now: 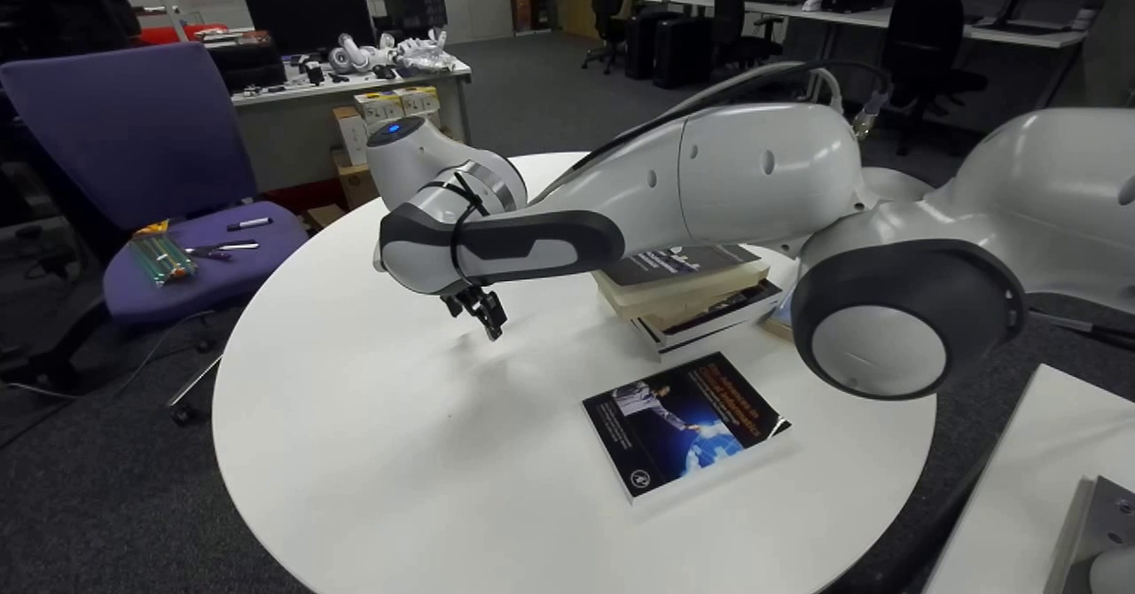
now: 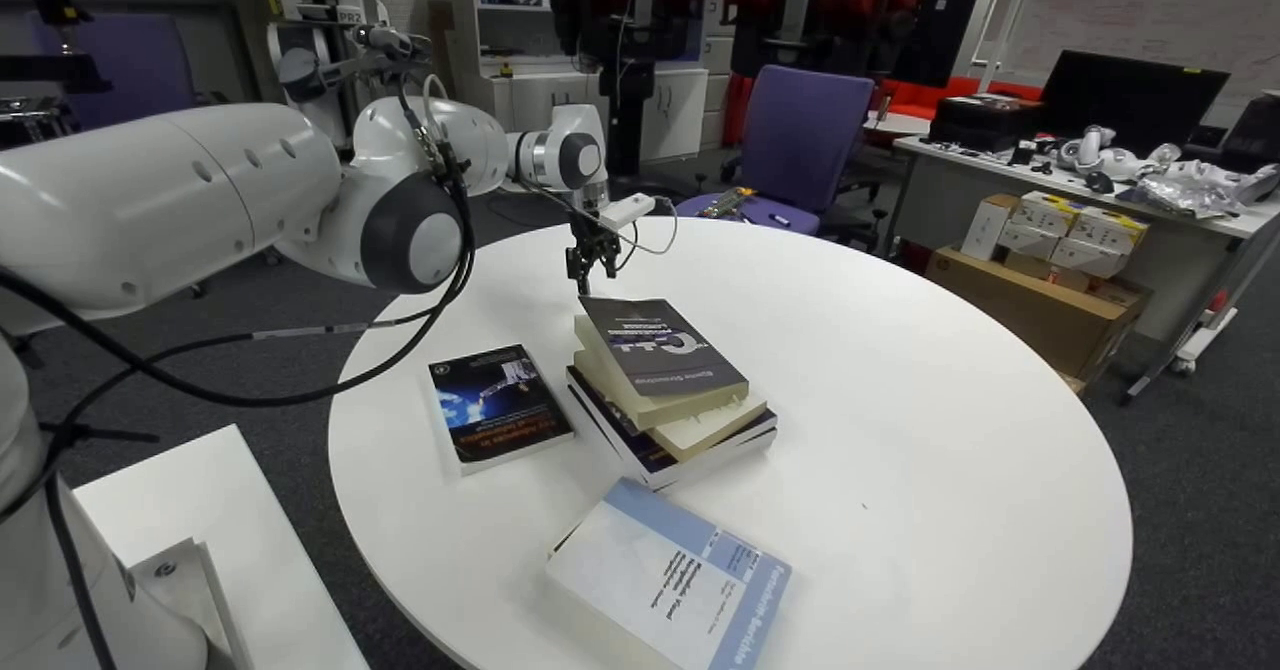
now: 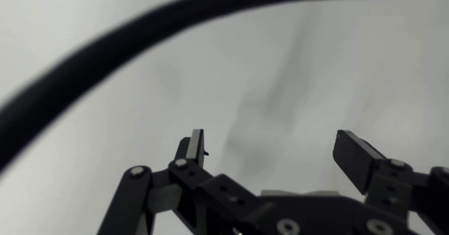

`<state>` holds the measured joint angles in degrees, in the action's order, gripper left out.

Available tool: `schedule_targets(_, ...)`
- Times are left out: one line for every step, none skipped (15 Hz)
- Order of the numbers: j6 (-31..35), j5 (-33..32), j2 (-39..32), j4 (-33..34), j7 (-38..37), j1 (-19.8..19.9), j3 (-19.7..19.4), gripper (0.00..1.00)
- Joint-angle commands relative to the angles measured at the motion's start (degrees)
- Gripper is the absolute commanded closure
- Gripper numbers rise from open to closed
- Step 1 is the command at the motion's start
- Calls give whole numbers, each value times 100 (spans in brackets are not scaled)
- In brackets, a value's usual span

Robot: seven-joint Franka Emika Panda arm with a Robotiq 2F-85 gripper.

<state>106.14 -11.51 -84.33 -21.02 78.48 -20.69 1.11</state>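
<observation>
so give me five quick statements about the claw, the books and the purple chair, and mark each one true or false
1. The claw is open. True.
2. A dark grey book lies on top of the stack. True.
3. The claw holds the blue-and-white book. False: the claw holds nothing, and the blue-and-white book lies beside the stack.
4. The globe-cover book stands upright on its edge. False: the globe-cover book lies flat on the white table.
5. A pen lies on the seat of the purple chair. True.
</observation>
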Motion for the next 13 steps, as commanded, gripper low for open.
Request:
schedule_targets(-90,117,299,-104,-197,2,-17,0)
schedule_targets(-136,126,359,-111,-289,10,-18,0)
schedule_targets(-182,140,419,-126,-334,19,-2,0)
schedule_targets(-225,137,469,-138,-393,18,-7,0)
schedule_targets(-269,145,526,-150,-435,21,3,0)
schedule_targets(-306,143,575,-159,-451,21,7,0)
schedule_targets(-354,147,623,-166,-480,20,10,0)
schedule_targets(-401,143,666,-171,-498,19,6,0)
schedule_targets(-458,114,704,-167,-597,6,-34,0)
schedule_targets(-530,82,734,-167,-741,-10,-76,0)
schedule_targets(-248,58,567,-161,-566,-13,-52,0)
schedule_targets(-296,58,601,-162,-624,-13,-53,0)
schedule_targets(-333,58,628,-163,-645,-13,-53,0)
